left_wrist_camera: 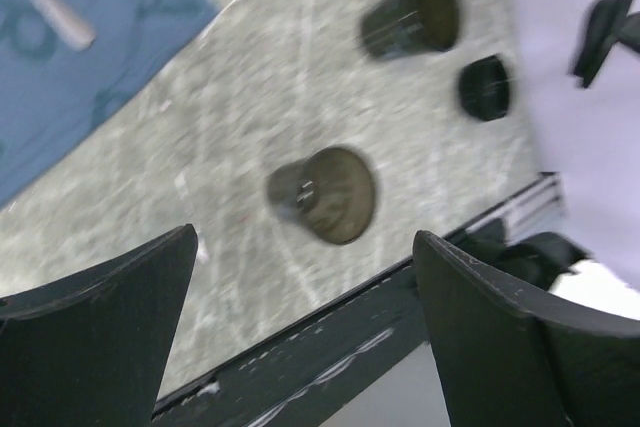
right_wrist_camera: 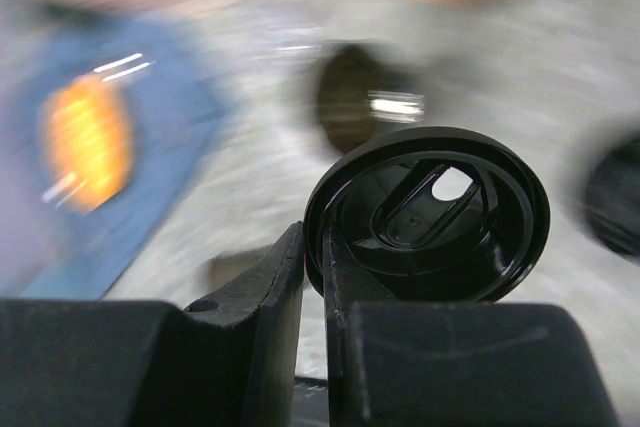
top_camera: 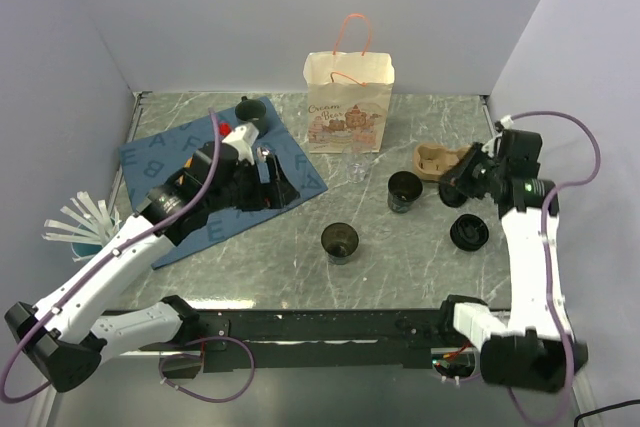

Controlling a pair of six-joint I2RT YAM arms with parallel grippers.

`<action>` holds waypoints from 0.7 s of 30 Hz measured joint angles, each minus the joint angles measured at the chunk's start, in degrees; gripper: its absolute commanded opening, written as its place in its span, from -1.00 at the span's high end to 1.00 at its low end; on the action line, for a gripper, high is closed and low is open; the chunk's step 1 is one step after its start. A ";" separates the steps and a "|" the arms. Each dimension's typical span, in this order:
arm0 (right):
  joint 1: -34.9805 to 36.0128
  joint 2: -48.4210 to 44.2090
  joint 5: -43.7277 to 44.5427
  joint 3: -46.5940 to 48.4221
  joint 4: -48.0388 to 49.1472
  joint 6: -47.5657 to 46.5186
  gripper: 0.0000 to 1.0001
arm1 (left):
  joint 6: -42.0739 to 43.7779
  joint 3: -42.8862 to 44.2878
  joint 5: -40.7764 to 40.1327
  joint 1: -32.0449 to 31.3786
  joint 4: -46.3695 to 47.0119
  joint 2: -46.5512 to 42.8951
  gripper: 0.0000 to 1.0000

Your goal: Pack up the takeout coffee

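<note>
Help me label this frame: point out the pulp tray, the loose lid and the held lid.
pulp tray [top_camera: 432, 159]: top view, left well.
loose lid [top_camera: 469, 232]: top view, centre.
held lid [right_wrist_camera: 420, 222]: right wrist view, inner face.

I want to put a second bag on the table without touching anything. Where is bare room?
Bare table lies along the front edge, between the blue mat and the near cup, and again between that cup and the loose lid. Crowded: the right side, where the far cup, tray and right tool with its held lid sit close together.
</note>
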 measured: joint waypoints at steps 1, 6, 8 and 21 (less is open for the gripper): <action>1.68 -3.50 -6.16 -0.02 2.32 -0.11 0.64 | 0.26 2.67 0.92 0.02 -0.07 0.90 -0.88; 12.11 -11.63 -22.64 -0.22 12.61 2.58 0.66 | 0.35 9.20 4.57 0.20 -0.20 2.43 -0.85; 14.97 -13.11 -29.35 -1.38 18.75 6.25 0.64 | 0.31 11.45 6.36 0.28 -0.02 2.86 -0.82; 24.57 -12.11 -49.79 -12.63 67.06 42.27 0.64 | -6.03 7.32 23.98 0.48 16.09 2.62 -0.45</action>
